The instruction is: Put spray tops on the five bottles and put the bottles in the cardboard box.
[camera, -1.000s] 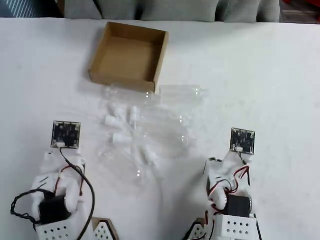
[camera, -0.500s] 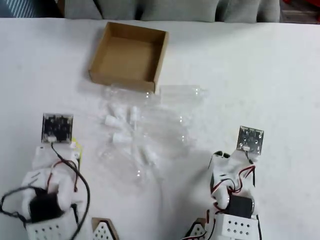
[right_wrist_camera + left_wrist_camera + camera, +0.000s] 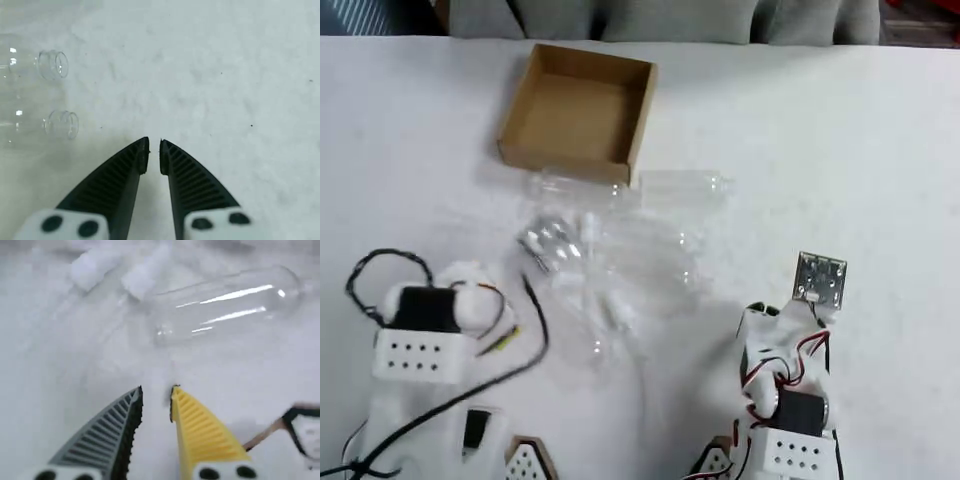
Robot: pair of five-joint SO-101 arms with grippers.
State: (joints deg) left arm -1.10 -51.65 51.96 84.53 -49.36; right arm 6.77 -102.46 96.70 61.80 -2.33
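Note:
Several clear bottles [image 3: 682, 187] lie on their sides in a loose pile on the white table, just in front of the empty cardboard box [image 3: 575, 110]. White spray tops [image 3: 612, 310] are scattered among them. My left gripper [image 3: 546, 243] hangs over the pile's left side. In the left wrist view the left gripper [image 3: 156, 392] is partly open and empty, a bottle [image 3: 225, 302] and two spray tops [image 3: 92, 265] just beyond its tips. My right gripper [image 3: 818, 282] sits right of the pile, and the right gripper [image 3: 153, 150] is shut on nothing above bare table. Two bottle necks [image 3: 55, 64] lie off to its side.
The white table [image 3: 840, 130] has free room to the right of the box and pile. A black cable [image 3: 535, 330] trails from the left arm across the near left of the table. Grey cushions line the table's far edge.
The left arm has swung right from the table's left side, bringing its gripper over the pile. The right gripper shifted slightly right a second ago and has stayed put since.

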